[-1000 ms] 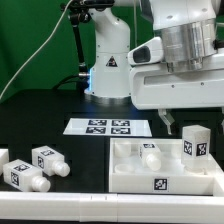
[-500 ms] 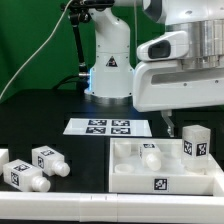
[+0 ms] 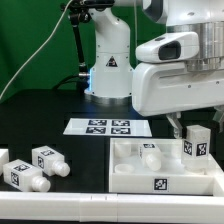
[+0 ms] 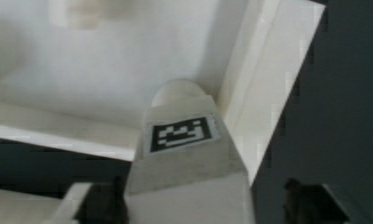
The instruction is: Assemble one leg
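A white leg (image 3: 196, 143) with a square tag stands upright in the near right corner of the white tray (image 3: 135, 180). My gripper (image 3: 193, 126) hangs over it, one finger (image 3: 171, 126) on the exterior view's left of the leg. In the wrist view the leg (image 4: 188, 150) stands between the two dark fingertips (image 4: 105, 203) of my gripper (image 4: 204, 203), with a dark gap beside the other fingertip. The jaws are open around it. A second leg (image 3: 150, 155) lies in the tray.
Two more legs (image 3: 48, 160) (image 3: 25, 178) lie on the black table at the exterior view's left. The marker board (image 3: 107, 127) lies behind the tray. The robot base (image 3: 107, 60) stands at the back.
The hand has turned over the upright leg. The leg and the other parts have not moved.
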`<state>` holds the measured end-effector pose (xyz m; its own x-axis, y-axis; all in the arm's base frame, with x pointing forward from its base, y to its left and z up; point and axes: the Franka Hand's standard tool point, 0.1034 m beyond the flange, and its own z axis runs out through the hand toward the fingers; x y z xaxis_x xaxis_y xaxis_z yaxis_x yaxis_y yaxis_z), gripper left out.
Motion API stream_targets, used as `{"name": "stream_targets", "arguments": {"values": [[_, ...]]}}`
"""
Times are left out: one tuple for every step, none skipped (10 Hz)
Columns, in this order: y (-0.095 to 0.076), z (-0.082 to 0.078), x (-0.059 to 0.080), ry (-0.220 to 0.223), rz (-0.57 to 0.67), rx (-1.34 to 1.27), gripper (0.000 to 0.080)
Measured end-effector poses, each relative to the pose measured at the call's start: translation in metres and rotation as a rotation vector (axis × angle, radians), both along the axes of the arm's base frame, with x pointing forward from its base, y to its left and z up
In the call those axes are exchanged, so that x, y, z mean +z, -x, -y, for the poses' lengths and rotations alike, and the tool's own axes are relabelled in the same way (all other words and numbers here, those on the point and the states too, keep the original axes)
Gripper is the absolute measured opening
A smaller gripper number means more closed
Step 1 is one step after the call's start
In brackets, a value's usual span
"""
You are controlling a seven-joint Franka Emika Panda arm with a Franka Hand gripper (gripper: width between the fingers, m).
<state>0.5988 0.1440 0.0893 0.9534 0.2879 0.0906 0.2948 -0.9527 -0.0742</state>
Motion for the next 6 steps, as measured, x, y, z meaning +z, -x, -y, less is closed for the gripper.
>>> {"name": "stream_targets", "arguments": {"values": [[-0.0001,0.0006,-0.0001,0.000,0.000,-0.001,0.0281],[-0.0001,0.0006,-0.0002,0.000,0.000,-0.001,0.0281],[-0.0001,0.0007,-0.0002,-0.002,-0.002,-0.019,0.0281],[-0.0001,0.0007,-0.0002,-0.002,-0.002,-0.019,0.0281],[0.0002,0.0009,-0.0004,-0.016,0.003,-0.108,0.0281],[0.0004,0.0018,-0.0006,-0.047,0.000,-0.283,0.0281]]}}
